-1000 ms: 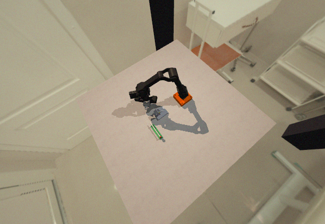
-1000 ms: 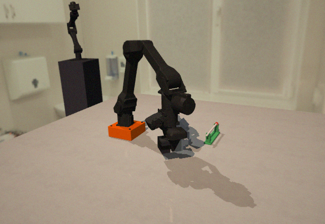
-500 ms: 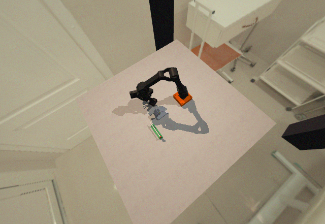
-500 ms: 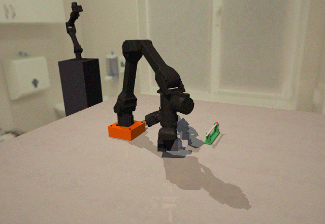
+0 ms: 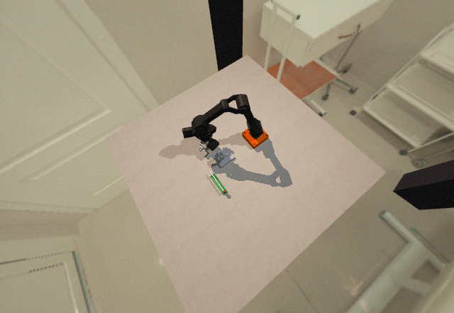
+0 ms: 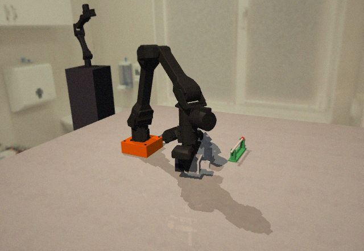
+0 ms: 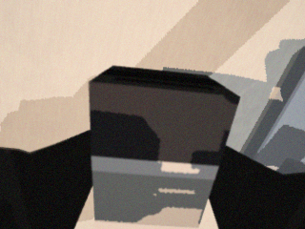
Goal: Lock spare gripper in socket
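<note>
Pale tabletop [image 5: 256, 236] [image 6: 117, 207] [image 7: 119, 29], black arm [image 5: 215, 112] [image 6: 145, 86] bent low above, blocky piece in the grip

Behind, in the exterior view, a frosted window [image 6: 202, 36], a dark pedestal [image 6: 81, 95] and, on top, a second black arm [image 6: 82, 44]. From the orange base [image 5: 255, 143] [image 6: 133, 148], up through the elbow and down to the gripper [image 5: 209, 145] [image 6: 187, 163] [image 7: 152, 186], low over the surface. Closed around a dark, squared block [image 7: 129, 97], grey and shadow-patched toward the lower edge; probably the spare gripper, though too little in view to be certain. Close by, small pale bracket-like parts [image 5: 201, 147] [image 6: 199, 164], impossible to tell whether joined to the block. Just beside those, a blue-grey piece [image 5: 225, 160] half lost in shadow. Farther from the base, well apart from the gripper, a narrow green stand [image 5: 225, 193] [image 6: 238, 155]. Lengthwise along its top, a pale rod [image 5: 218, 183] [image 6: 236, 145] with a red end, apparently the lock pin. Socket and spigot hard to make out.
</note>
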`<state>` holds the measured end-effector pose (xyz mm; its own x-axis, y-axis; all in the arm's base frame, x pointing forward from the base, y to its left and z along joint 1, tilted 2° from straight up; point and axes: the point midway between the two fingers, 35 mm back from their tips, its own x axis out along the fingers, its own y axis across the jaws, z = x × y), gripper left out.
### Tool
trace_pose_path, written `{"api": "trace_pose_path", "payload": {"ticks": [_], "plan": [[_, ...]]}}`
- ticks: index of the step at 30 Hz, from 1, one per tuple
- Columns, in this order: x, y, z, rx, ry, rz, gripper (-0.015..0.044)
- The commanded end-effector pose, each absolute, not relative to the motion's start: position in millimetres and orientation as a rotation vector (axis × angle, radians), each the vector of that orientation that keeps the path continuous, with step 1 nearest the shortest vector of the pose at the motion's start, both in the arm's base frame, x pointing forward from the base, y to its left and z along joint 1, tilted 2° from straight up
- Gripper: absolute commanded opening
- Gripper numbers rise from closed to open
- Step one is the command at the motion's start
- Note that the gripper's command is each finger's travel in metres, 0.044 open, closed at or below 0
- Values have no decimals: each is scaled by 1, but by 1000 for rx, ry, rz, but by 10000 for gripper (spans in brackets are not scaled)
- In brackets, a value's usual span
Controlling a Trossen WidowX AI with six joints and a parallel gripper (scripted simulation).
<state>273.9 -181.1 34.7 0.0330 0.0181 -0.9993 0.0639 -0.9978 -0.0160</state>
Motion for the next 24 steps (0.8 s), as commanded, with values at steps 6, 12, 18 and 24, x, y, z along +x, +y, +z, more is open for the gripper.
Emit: {"api": "trace_pose_path", "payload": {"ticks": [6,12,18,24], "plan": [[273,-180,15,2275,2,-2198,0],[274,-180,7,2275,2,-2198,0],[272,-179,2,2268,12,-2207,26],[272,-179,2,2268,12,-2207,184]]}}
